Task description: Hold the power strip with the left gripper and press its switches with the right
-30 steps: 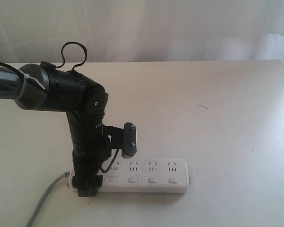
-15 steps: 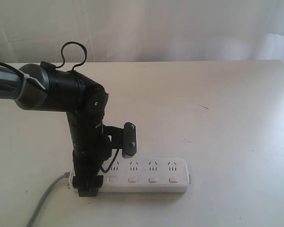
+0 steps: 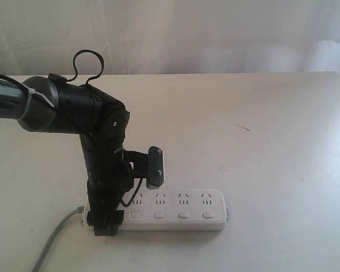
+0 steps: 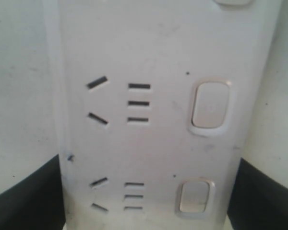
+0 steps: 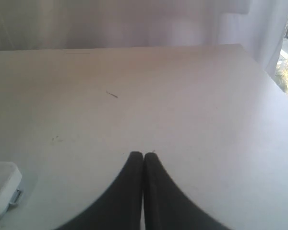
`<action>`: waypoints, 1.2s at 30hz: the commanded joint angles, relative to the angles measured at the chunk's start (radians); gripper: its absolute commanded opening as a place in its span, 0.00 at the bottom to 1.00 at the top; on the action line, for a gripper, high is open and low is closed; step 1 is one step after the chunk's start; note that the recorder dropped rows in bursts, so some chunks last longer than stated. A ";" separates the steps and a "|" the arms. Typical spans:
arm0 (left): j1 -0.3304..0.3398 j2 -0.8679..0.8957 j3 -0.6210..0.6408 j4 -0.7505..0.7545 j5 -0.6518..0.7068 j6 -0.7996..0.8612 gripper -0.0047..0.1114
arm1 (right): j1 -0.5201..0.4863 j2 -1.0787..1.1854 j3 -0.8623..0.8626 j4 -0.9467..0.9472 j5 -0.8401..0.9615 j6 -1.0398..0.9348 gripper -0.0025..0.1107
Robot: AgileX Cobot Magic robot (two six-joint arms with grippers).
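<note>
Nothing has shifted since a second ago. Strip [image 3: 175, 209] lies flat along the near edge of the bench [image 3: 272, 141], left of centre, its cord [image 3: 54, 241] trailing toward the near left corner. My left gripper [image 3: 103, 219] stands upright over the strip's left end, fingers [image 4: 33, 196] clamped across its width, one on each long edge. Four switches [image 3: 159, 215] show right of that grip, untouched. My right gripper [image 5: 143, 160] is clenched on nothing, above bare bench off the strip's right end.

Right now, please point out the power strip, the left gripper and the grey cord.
power strip [image 3: 218, 207], exterior view, bare right end.
left gripper [image 3: 105, 221], exterior view, midway between fingertips.
grey cord [image 3: 55, 235], exterior view, mid-length.
</note>
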 commanded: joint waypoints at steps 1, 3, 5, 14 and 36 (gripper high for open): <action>0.003 -0.011 0.006 -0.026 0.052 -0.012 0.04 | -0.005 -0.005 0.004 0.007 -0.323 -0.010 0.02; 0.003 -0.011 0.006 -0.026 0.050 -0.005 0.04 | -0.005 -0.005 0.004 0.056 -0.690 0.033 0.02; 0.003 -0.011 0.006 -0.026 0.050 -0.002 0.04 | -0.005 -0.005 0.004 0.061 -1.071 0.122 0.02; 0.003 -0.011 0.006 -0.026 0.056 -0.004 0.04 | -0.005 -0.005 0.004 0.104 -1.528 0.203 0.02; 0.003 -0.011 0.006 -0.026 0.032 -0.004 0.04 | -0.005 0.218 -0.394 -1.253 -0.924 1.212 0.02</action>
